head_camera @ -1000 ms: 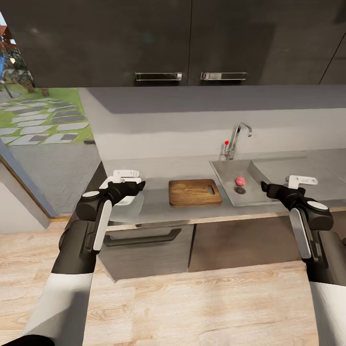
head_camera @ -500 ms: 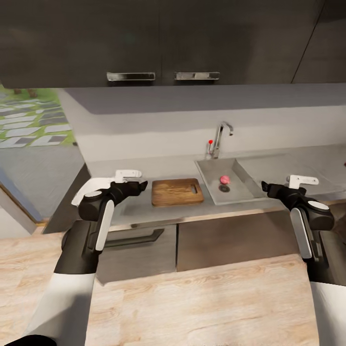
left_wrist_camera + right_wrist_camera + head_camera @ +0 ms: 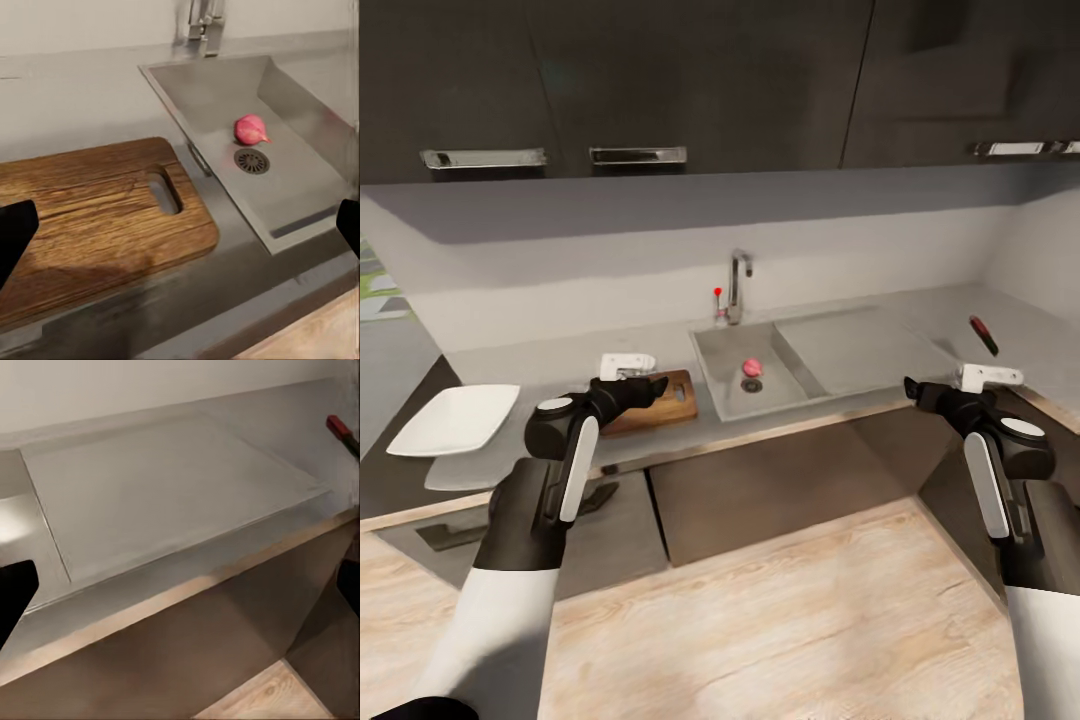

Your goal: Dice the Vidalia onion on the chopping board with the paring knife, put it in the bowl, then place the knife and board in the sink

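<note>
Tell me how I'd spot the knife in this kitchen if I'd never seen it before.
Start at the steel sink with its chrome tap, then follow the flat drainboard away from the chopping board onto the grey countertop near the corner. The paring knife lies there alone: a slim dark blade with a red handle, the only small red-and-dark thing on that stretch.

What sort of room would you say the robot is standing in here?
A simulated home kitchen, most likely: a steel sink with a tap is set into a grey countertop, with dark cupboards above and a chopping board out.
</note>
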Tool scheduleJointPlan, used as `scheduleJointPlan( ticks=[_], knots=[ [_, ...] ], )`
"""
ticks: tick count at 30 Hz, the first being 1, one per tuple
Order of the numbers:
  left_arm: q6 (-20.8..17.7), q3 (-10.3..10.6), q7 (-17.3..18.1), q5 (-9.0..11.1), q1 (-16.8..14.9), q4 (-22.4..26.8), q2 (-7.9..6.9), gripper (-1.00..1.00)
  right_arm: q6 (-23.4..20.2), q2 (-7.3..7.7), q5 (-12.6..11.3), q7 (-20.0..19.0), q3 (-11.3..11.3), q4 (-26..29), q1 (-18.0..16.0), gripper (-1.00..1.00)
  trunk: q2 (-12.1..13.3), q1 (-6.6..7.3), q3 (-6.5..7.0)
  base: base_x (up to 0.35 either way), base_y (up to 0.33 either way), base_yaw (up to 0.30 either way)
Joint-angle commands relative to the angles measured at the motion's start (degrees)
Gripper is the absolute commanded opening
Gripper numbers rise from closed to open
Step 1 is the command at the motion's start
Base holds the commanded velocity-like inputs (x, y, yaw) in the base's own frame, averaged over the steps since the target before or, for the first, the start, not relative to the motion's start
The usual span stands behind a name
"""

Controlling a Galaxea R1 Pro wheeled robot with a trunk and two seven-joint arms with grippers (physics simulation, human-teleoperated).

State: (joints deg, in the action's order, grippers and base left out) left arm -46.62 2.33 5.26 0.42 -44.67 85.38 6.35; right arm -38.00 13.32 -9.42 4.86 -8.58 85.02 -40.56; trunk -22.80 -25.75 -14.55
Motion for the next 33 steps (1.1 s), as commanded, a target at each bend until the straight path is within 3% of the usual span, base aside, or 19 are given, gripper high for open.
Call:
scheduleJointPlan(
  ticks=[1,24,33],
  knots=[
    [-0.3,0.0,0.2,0.0,-0.1,0.0,0.03,1.0,-0.2,0.04,-0.6,0.5,0.1,0.1,0.0,1.0,-0.1,-0.04,-0.12,0.047,-0.316,-0.203],
    [-0.3,0.0,0.1,0.0,-0.1,0.0,0.0,1.0,-0.3,0.04,-0.6,0.6,0.4,0.1,0.0,1.0,-0.1,-0.04,-0.12,0.164,-0.276,-0.024],
    [-0.3,0.0,0.1,0.0,-0.1,0.0,0.01,1.0,-0.3,0.04,-0.6,0.6,0.4,0.1,0.0,1.0,-0.1,-0.04,-0.12,0.232,-0.218,-0.193]
  ],
)
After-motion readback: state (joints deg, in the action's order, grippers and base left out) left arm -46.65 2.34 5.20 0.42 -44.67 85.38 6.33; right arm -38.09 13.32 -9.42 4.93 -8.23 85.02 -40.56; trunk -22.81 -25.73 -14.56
